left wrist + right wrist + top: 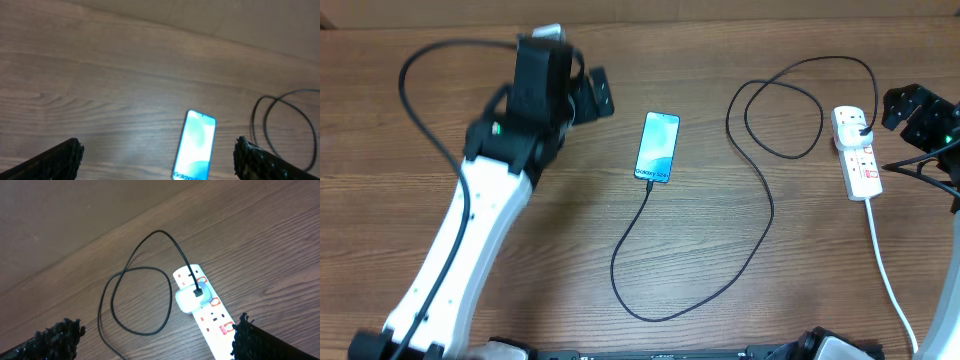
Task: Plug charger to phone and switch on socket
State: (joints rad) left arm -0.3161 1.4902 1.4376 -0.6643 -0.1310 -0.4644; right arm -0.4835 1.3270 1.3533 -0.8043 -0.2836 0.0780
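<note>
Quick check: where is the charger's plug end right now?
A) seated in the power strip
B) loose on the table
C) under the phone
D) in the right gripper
A: the charger's plug sits in an outlet of the socket, with the black cable leading off it.

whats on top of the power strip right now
A white adapter sits in one outlet of the power strip, with the black cable running out of it. The outlet under the adapter is covered; the other visible outlets look empty.
</note>
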